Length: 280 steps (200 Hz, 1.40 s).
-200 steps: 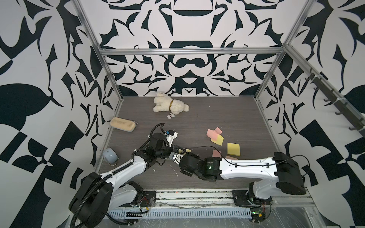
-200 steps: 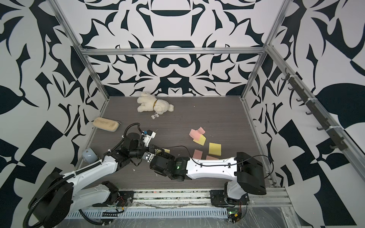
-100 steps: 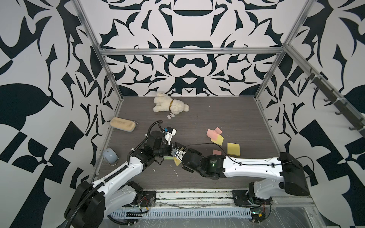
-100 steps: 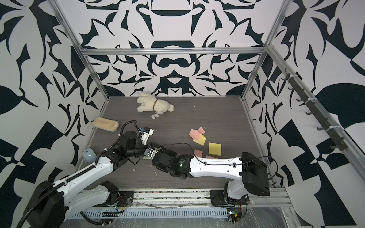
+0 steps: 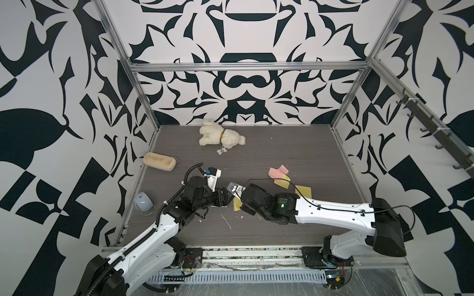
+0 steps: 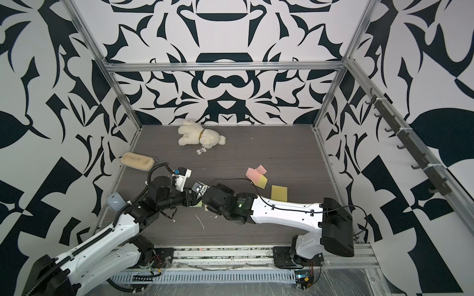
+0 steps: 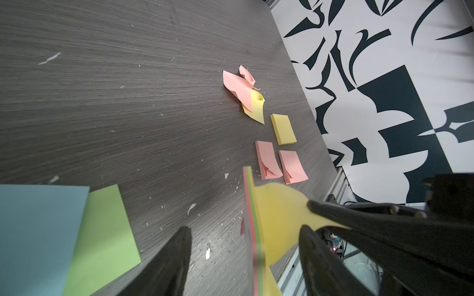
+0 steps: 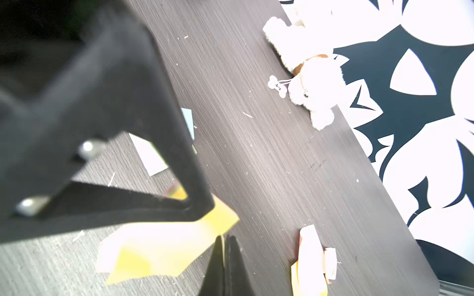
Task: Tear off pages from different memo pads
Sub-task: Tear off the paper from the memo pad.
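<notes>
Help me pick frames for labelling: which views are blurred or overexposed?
Right wrist view: plush dog blown out white, yellow page washed out. Left wrist view: near fingers soft, distant pink memo pads sharp. Both top views: evenly lit, sharp.

Boxed in on three sides by walls (image 5: 243, 97) printed with bold black-and-white shapes. Braced with aluminium frame bars (image 5: 243, 67) rising from the table's far corners. Floored by a dark grey wood-grain table (image 5: 295, 153), flecked with pale crumbs. Fitted along the right wall with a rail of dark hooks (image 5: 423, 115). Lit evenly.
</notes>
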### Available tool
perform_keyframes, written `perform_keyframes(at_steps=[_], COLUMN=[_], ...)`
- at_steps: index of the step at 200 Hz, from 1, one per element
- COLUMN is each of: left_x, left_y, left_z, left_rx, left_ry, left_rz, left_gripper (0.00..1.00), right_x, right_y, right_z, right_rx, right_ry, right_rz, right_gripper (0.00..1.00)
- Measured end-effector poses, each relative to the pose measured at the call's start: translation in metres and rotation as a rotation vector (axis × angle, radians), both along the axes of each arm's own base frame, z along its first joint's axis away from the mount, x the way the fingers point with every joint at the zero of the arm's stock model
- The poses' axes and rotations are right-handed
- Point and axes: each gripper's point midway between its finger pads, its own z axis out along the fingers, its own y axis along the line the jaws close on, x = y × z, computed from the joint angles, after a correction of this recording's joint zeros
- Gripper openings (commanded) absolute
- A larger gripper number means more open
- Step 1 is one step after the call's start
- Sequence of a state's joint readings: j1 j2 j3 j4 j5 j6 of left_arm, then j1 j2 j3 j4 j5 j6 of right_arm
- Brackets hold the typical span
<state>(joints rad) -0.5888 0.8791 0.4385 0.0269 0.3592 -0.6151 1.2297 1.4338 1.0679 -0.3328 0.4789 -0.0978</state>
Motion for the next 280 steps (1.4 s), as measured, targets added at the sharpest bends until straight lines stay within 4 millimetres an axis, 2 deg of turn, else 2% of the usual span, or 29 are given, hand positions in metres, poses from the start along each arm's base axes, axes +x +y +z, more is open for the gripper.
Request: perform_keyframes(at_steps=[29,90,120,143,166,187,215,232,265,280], left_x=[0.002,-0.005,-0.006,-0.010,-0.013,-0.015,-0.020,-0.024,-0.023,-0.022], left_y=[-0.003,-0.012,-0.013,-0.013,-0.015,-0.019,-0.028,-0.033,-0.036,-0.037], left_z=[0.002,-0.001,0.002,0.014,0.027,0.022,0.002,-0.007,-0.015,-0.016], left_rx=[-0.012,-0.033,-0.047,-0.076,-0.105,-0.097,-0.054,-0.030,-0.009,-0.011], left_ry=[-0.007,0.024,0.028,-0.002,-0.041,-0.029,0.019,0.037,0.044,0.046], left_rz=[-0.005,-0.052,-0.055,-0.061,-0.072,-0.085,-0.119,-0.144,-0.155,-0.149], left_gripper=[0.62,0.61,0.66,0.73,0.74,0.72,0.65,0.55,0.19,0.08], right_x=[-0.001,-0.002,0.001,0.003,0.004,0.003,0.003,0.002,0.002,0.005], right_y=[-0.001,-0.009,-0.013,-0.015,-0.017,-0.017,-0.016,-0.016,-0.017,-0.019], right_z=[0.005,0.006,0.012,0.017,0.019,0.021,0.021,0.022,0.028,0.031], right_rx=[0.003,-0.015,0.000,0.014,0.027,0.037,0.044,0.051,0.077,0.089], right_ry=[0.002,0.011,0.008,0.009,0.012,0.014,0.022,0.025,0.026,0.023], right_rz=[0.003,-0.002,-0.013,-0.020,-0.027,-0.027,-0.027,-0.027,-0.034,-0.043], right_gripper=[0.00,0.00,0.00,0.00,0.00,0.00,0.00,0.00,0.00,0.00])
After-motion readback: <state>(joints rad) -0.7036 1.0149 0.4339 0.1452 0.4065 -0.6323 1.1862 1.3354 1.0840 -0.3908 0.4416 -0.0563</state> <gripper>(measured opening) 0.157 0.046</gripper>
